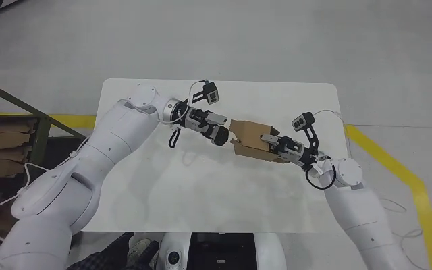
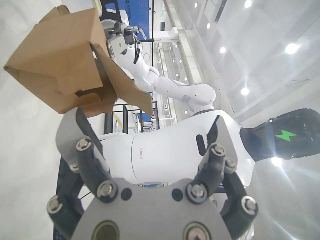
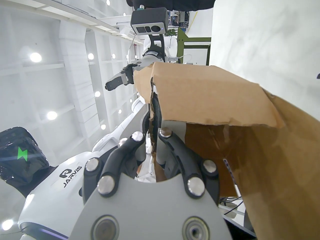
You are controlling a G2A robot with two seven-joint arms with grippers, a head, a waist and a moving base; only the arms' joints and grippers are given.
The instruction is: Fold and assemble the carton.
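Observation:
A brown carton [image 1: 251, 138], partly folded with loose flaps, is held above the middle right of the white table [image 1: 169, 196]. My right gripper [image 1: 270, 140] is shut on the edge of one carton wall; the right wrist view shows its fingers [image 3: 157, 116] pinching the torn cardboard edge of the carton [image 3: 212, 96]. My left gripper [image 1: 223, 134] is at the carton's opposite side. In the left wrist view it [image 2: 147, 121] is open, and both fingertips are just short of the carton [image 2: 62, 58].
The table's near half and left part are bare. Flat cardboard sheets [image 1: 15, 138] are stacked on a green rack off the table's left side. A yellow floor line [image 1: 388, 162] runs past the right edge.

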